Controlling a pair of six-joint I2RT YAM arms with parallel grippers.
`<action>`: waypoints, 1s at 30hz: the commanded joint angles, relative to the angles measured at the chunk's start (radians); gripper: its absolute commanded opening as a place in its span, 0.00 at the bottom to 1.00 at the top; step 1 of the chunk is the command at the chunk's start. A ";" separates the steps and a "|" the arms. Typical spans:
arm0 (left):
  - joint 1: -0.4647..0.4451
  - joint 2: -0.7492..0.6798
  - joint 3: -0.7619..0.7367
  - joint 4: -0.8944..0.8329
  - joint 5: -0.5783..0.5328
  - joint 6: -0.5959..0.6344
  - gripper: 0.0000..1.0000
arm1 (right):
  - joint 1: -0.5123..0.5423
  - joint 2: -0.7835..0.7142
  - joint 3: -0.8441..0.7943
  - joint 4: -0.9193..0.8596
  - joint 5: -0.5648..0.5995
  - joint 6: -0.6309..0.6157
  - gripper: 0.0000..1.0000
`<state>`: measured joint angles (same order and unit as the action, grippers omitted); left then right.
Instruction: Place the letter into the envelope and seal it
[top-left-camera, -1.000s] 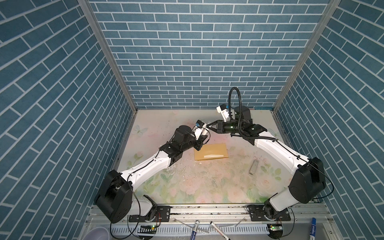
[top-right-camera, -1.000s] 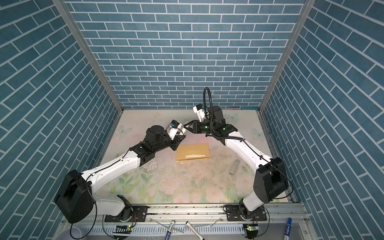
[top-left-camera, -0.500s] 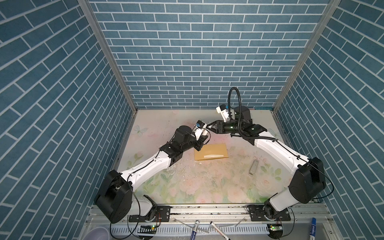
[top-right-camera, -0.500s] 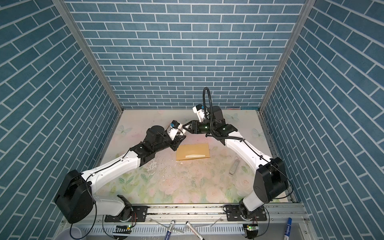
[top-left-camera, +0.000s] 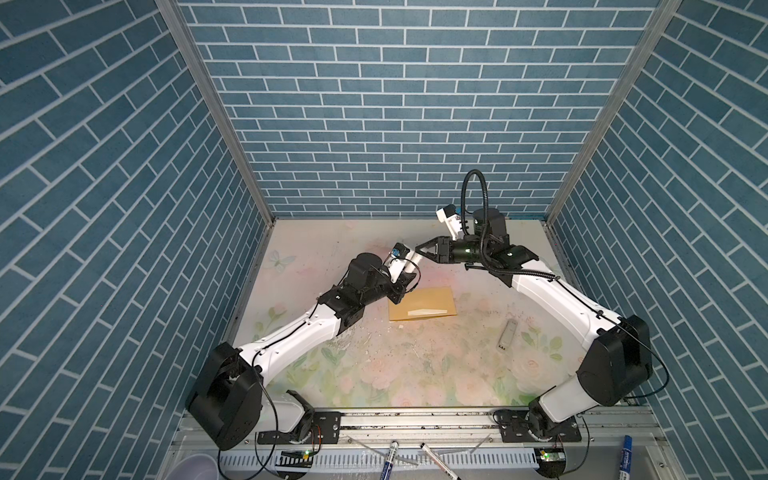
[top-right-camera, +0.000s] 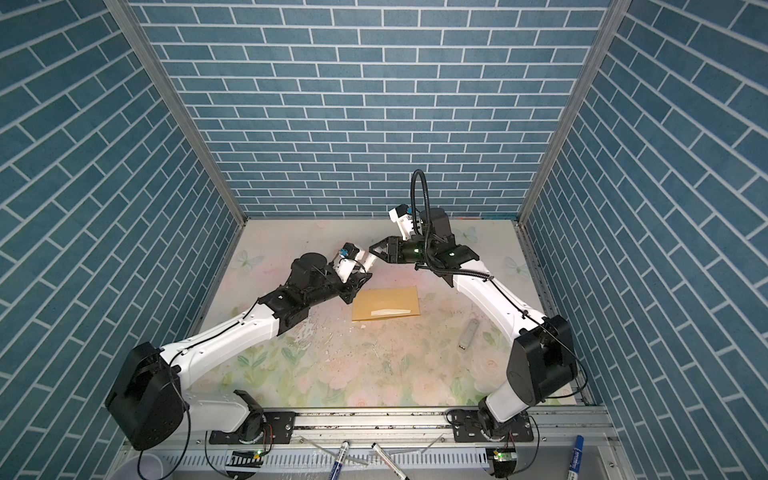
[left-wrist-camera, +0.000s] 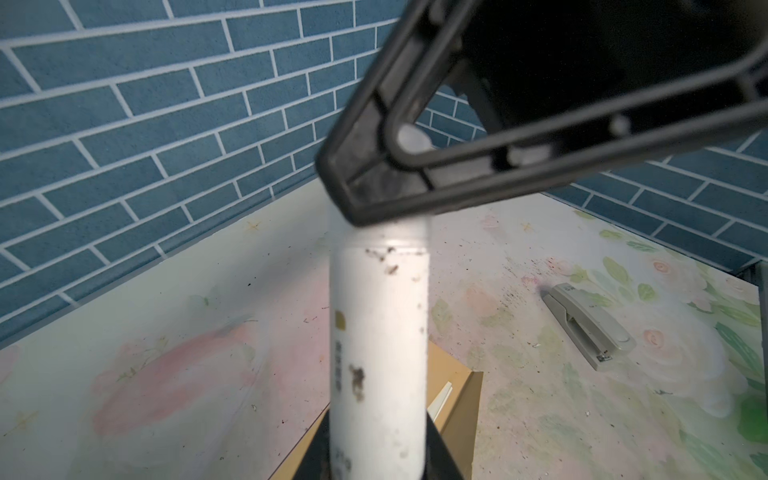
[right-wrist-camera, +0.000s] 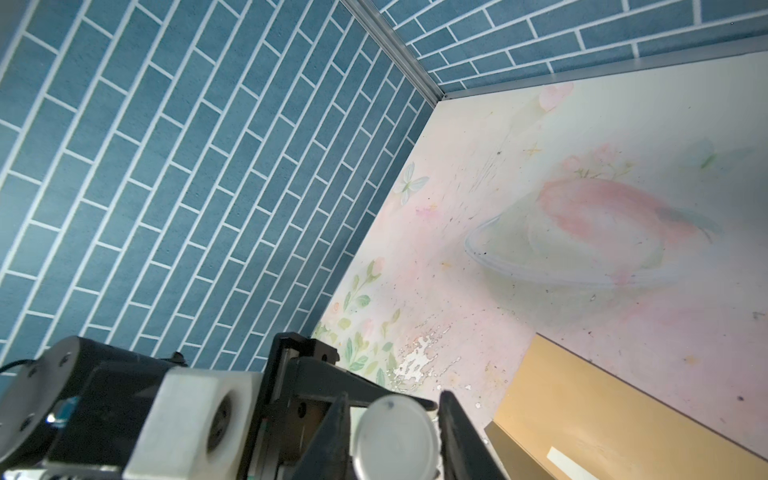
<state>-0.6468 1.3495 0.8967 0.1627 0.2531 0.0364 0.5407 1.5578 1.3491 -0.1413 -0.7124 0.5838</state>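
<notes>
Left end effector (left-wrist-camera: 378, 440): narrow, clamped round the lower body of a white glue stick (left-wrist-camera: 378, 324), held in the air above the table (top-left-camera: 374, 374) between its middle and far edge.
Right end effector (right-wrist-camera: 395, 415): its jaws stand close on either side of the glue stick's cap end. We cannot tell whether they are pressing it.
Step in hand: we judge this to be taking the cap off, so that the flap can be glued.
Doing it well: we would keep the left grip firm and low on the tube and close the right jaws squarely on the cap alone. We would pull straight along the tube's length, since a sideways tug could drag the tube through the left grip.
Envelope (top-left-camera: 419, 301): lies flat near the middle of the table, below and apart from both end effectors.
Letter: no loose sheet shows anywhere on the table, so we judge it is already inside the envelope. A pale strip (top-left-camera: 426, 311) shows on the envelope toward its near edge, and we cannot tell whether that is the letter's edge.
Cup (top-left-camera: 195, 463): stands beyond the table's front left corner. Its contents are not visible.
Stapler (top-left-camera: 508, 334): lies toward the right edge, well apart from the envelope.
</notes>
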 joint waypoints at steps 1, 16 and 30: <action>-0.006 -0.017 -0.009 0.024 0.012 0.011 0.00 | -0.001 0.016 0.056 0.016 -0.043 0.010 0.27; -0.005 -0.020 0.003 0.057 0.005 -0.016 0.53 | 0.004 -0.012 0.006 0.014 -0.001 -0.003 0.08; -0.005 0.012 0.042 0.070 0.023 -0.032 0.49 | 0.042 -0.012 -0.015 0.024 0.022 -0.006 0.05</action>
<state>-0.6483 1.3537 0.9142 0.2100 0.2638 0.0116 0.5762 1.5688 1.3491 -0.1417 -0.6956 0.5896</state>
